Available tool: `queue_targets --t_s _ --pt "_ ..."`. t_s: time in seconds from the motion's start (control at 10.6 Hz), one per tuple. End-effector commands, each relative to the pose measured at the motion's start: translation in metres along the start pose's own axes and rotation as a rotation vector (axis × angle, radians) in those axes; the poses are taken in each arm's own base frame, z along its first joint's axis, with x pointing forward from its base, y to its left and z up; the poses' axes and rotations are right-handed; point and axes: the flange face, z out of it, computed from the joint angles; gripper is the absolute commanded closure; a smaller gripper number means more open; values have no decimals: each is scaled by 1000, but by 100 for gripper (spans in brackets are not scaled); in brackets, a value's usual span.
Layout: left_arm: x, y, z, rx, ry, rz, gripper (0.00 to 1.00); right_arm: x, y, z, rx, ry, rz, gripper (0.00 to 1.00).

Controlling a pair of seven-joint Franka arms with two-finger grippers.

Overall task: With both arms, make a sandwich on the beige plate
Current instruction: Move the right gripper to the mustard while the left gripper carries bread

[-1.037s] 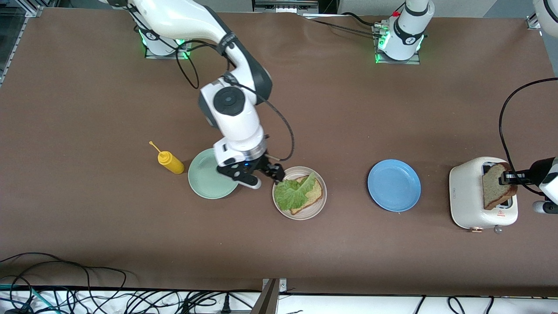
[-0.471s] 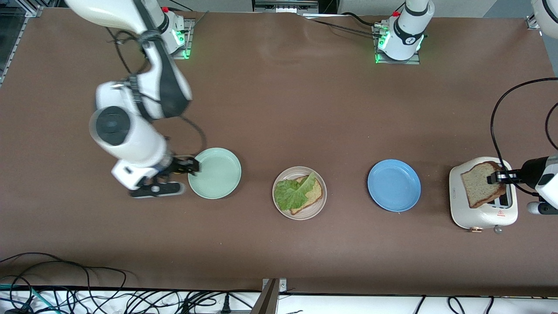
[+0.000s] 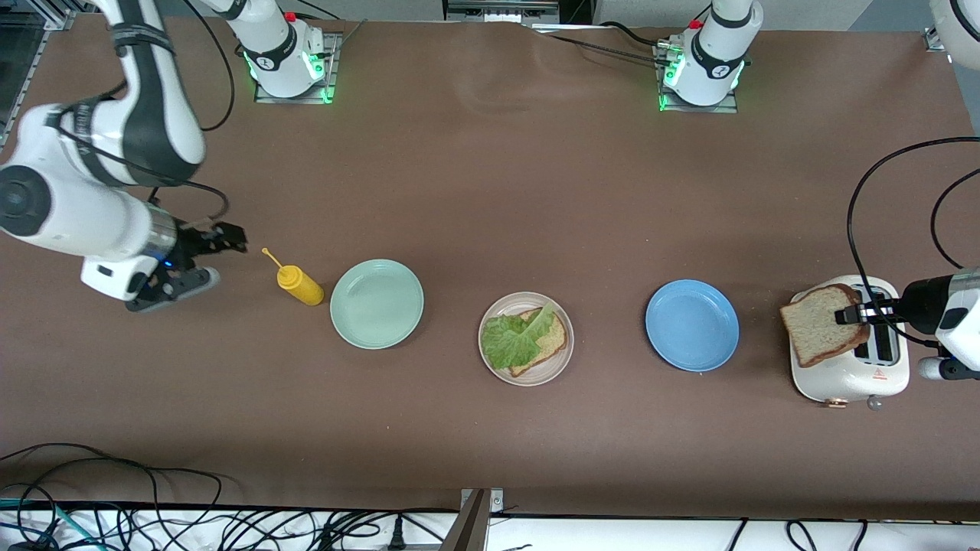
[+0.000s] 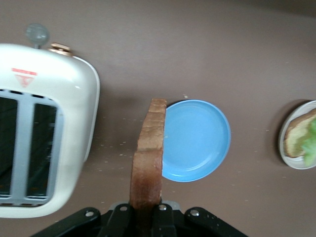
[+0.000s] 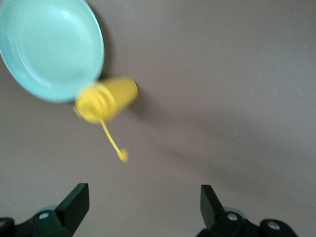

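A square slice of brown wholemeal bread with a darker crust (image 3: 823,324) is clamped upright between the closed fingers of the left arm's black two-finger gripper (image 3: 851,314), over the edge of the white two-slot toaster (image 3: 857,366) that stands at the left arm's end of the table. In the left wrist view the slice (image 4: 148,158) is seen edge-on, with the toaster (image 4: 44,128) beside it and the round blue plate (image 4: 195,140) below.

The round, shallow beige plate (image 3: 490,361) is set near the middle of the brown table (image 3: 490,184), between the blue plate (image 3: 692,325) and the round mint-green plate (image 3: 377,304). On the beige plate a second slice of brown bread (image 3: 550,340) is laid flat, partly covered by a crinkly green lettuce leaf (image 3: 513,340).

The right arm's black two-finger gripper (image 3: 203,256) is held with its fingers spread wide and holding nothing, over bare table toward the right arm's end. A yellow squeeze bottle with a thin nozzle (image 3: 298,283) is placed just beside the mint-green plate, between that plate and the right gripper.
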Motion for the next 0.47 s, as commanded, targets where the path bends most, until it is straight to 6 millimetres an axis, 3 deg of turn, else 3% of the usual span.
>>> queue_targets --t_s 0.0,0.19,0.38 --pt "1 8 -1 -39 -8 -21 100 -44 33 26 71 2 -97 0" --pt "-1 22 7 -92 -44 -12 100 -65 66 55 172 77 -149 0" --pt "-2 35 17 -125 -68 -1 100 -71 93 87 297 192 -278 0"
